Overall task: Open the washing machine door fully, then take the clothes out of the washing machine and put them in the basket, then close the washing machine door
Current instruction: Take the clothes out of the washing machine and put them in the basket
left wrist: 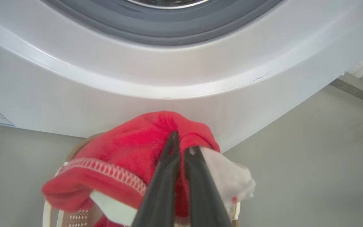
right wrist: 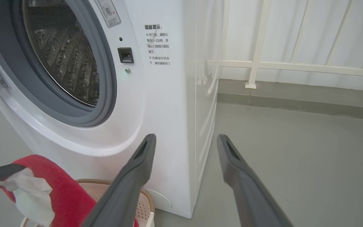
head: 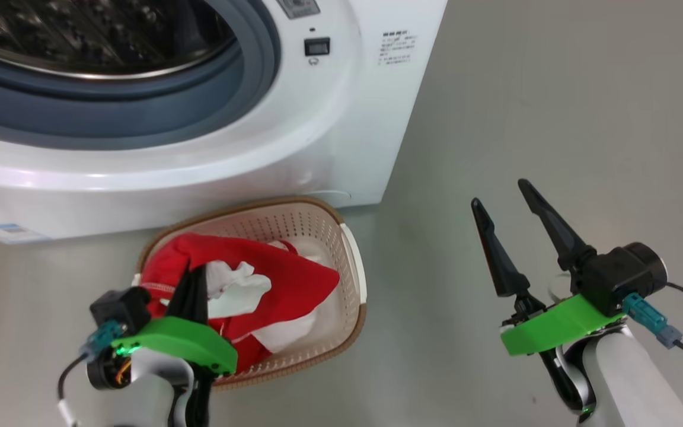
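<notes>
Clothes (head: 285,279) hang pinched tight in the left gripper (head: 194,280) over the basket's (head: 318,209) left rim; the right gripper (head: 498,194) gapes empty. Let go here, they could slide onto the floor (head: 525,89).

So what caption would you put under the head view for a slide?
Left gripper shut on red clothes over the basket, in front of the washing machine; right gripper open and empty alongside.

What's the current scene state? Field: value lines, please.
left gripper: shut on bright red fabric clothes with white patches
right gripper: open, empty, above grey floor
clothes position: held over cream perforated plastic basket with brown rim
basket position: on floor, before big white front-loading washing machine
perforated steel drum: opening uncovered, visible part holds no clothes
</notes>
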Controlling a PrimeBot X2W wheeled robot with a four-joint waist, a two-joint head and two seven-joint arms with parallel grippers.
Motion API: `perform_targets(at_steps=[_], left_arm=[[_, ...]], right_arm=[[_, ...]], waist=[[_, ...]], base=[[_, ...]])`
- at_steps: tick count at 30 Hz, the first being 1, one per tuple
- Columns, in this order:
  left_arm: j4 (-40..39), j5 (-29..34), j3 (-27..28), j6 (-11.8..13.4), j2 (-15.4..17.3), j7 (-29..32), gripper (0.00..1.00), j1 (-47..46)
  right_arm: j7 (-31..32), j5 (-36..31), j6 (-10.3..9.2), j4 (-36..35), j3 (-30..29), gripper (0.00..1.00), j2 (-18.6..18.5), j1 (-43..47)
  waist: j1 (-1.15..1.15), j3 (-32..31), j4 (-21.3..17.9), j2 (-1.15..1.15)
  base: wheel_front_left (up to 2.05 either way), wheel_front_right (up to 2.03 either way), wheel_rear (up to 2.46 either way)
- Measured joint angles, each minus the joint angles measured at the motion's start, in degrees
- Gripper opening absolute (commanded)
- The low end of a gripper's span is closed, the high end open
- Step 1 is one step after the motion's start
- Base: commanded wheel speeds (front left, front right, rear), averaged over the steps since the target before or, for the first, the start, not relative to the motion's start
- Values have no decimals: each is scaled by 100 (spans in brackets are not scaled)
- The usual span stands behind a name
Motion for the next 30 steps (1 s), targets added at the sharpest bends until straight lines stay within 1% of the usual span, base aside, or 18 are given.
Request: perform_targets(at_steps=[7,8,14,19,24,25,26,27,28,29,30], left_arm=[[1575,-143,-167,-200,-16,0,0,-809],[1993,-198,-202,-248,-18,33,0,-1026],[3108,-356,-350,-402,-30,535,0,-1540],[3716,-393,-482,-477,-41,971,0,-1886],[3924,-393,-508,-501,-9,1089,0,-2059],[3950,-393,-506,-501,7,1088,21,-2084],[3958,-393,-506,-501,26,1088,34,-2098],[3977,-393,-508,-501,46,1088,50,-2110],[3990,-393,-515,-501,64,1088,80,-2112],[4006,-393,-526,-501,78,1094,100,-2112],[4020,-393,-531,-501,79,1094,100,-2113]], right_arm=[[0,94,0,25,63,100,-44,-158],[0,98,0,49,110,100,-44,-222],[0,152,0,97,212,100,-45,-315],[0,171,0,110,291,100,-59,-419],[0,204,0,116,339,100,-59,-461],[0,211,0,118,350,100,-58,-461],[0,219,0,124,360,100,-55,-461],[0,230,0,136,366,100,-54,-461],[0,254,0,144,368,100,-53,-461],[0,254,0,152,367,100,-53,-461],[0,254,0,164,367,100,-52,-461]], waist=[[0,370,-86,0],[0,454,-120,0],[0,642,-256,0],[0,799,-363,0],[0,930,-481,0],[0,951,-503,0],[0,970,-524,0],[0,986,-544,0],[0,999,-561,0],[0,1009,-574,0],[0,1014,-582,0]], base=[[0,0,0],[0,0,0],[0,0,0],[0,0,0],[0,0,0],[0,0,0],[0,0,0],[0,0,0],[0,0,0],[0,0,0],[0,0,0]])
